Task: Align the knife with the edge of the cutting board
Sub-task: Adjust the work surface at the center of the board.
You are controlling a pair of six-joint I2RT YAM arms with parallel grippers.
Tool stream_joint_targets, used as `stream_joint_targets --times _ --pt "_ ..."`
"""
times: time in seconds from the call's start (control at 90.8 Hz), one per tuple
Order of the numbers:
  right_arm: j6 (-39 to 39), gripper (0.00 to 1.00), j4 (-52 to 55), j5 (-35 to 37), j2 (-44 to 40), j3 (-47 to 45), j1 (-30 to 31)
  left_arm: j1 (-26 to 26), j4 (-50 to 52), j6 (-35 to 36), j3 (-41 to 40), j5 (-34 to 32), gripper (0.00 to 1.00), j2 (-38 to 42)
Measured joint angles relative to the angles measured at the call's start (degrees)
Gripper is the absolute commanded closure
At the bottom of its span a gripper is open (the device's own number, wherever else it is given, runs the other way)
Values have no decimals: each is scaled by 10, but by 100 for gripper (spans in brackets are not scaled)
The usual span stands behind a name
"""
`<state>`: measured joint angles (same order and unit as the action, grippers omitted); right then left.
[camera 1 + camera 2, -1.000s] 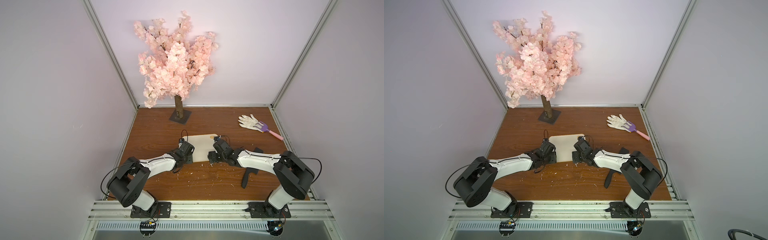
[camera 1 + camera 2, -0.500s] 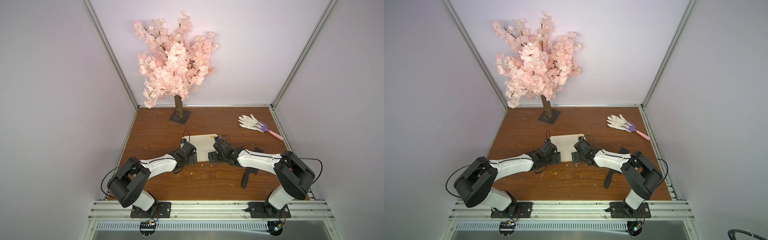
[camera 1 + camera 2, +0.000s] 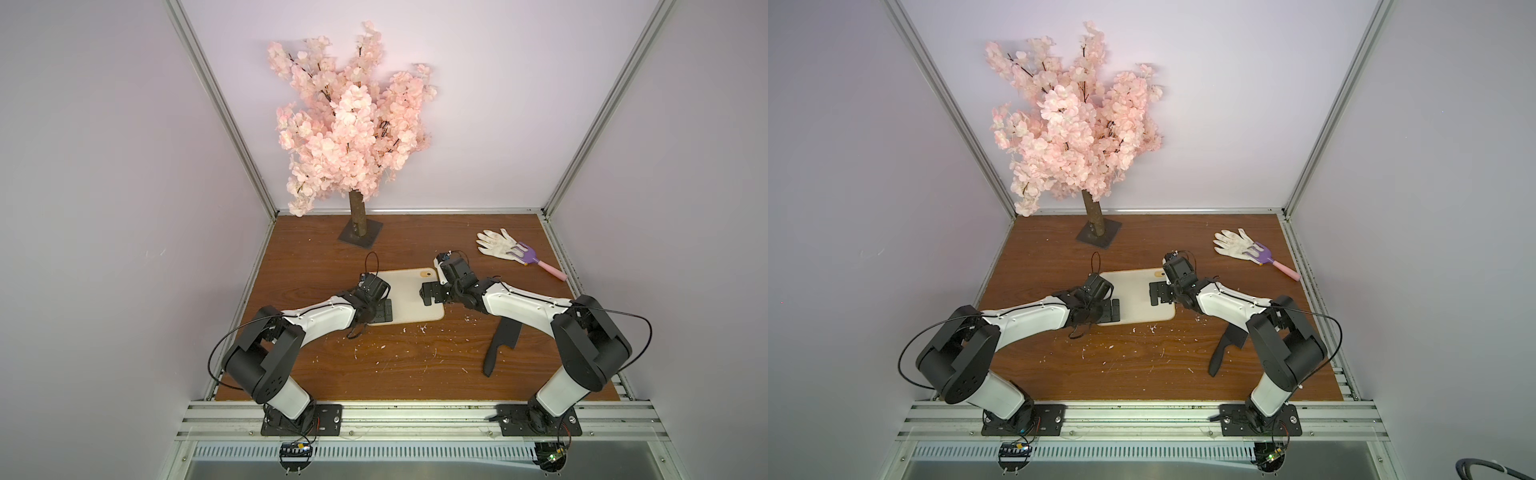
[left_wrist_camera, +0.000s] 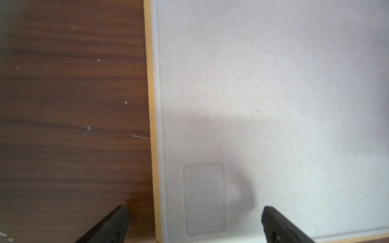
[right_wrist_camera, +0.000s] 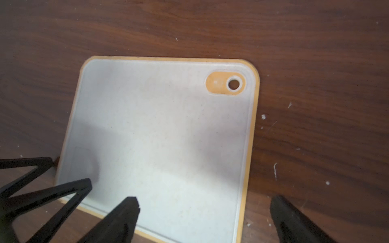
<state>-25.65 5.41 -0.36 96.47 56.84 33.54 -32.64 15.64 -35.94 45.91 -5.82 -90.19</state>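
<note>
- My two arms rise from the front rail, one at each side of the brown wood bench [image 3: 407, 374], which is dotted with small white flecks.
- One knife [image 3: 500, 345], all black, lies flat on the bench beside my right arm. Its handle points toward the front and its blade is partly hidden under that arm. It lies well apart from the board and slanted to the board's edges.
- One cutting board [image 3: 409, 299], cream with a tan rim, lies flat at mid-bench. Its one ringed hole [image 5: 233, 84] sits at the far right corner.
- My left fingers [image 3: 384, 311] are spread wide and grip nothing. They straddle the board's left edge near its front corner, with one fingertip [image 4: 120, 216] over bare wood and its mate over the board.
- My right fingers [image 3: 428, 294] are likewise spread wide and empty. They straddle the board's right edge, one tip over the board and one over the bench.
- Farther off to the right lie one white glove [image 3: 496, 245] and one purple-and-pink toy rake [image 3: 536, 264], touching each other.
- At the back left stands one pink blossom tree [image 3: 349, 124], upright on one dark square base [image 3: 372, 232].
</note>
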Motion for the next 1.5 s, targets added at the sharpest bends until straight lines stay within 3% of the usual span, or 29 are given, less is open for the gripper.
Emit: stream_joint_targets --times 0.363,0.837,1.123,1.497 --pt "15 1 -47 -87 74 14 -43 40 -14 17 24 68 0 -17" --pt "12 1 -114 -116 78 -9 -44 60 -48 24 35 118 0 -33" --pt "-6 1 -178 -131 58 -60 -45 60 -90 21 4 120 0 -17" --pt "-20 1 -182 -121 24 -99 -37 29 -139 2 -29 80 0 -5"
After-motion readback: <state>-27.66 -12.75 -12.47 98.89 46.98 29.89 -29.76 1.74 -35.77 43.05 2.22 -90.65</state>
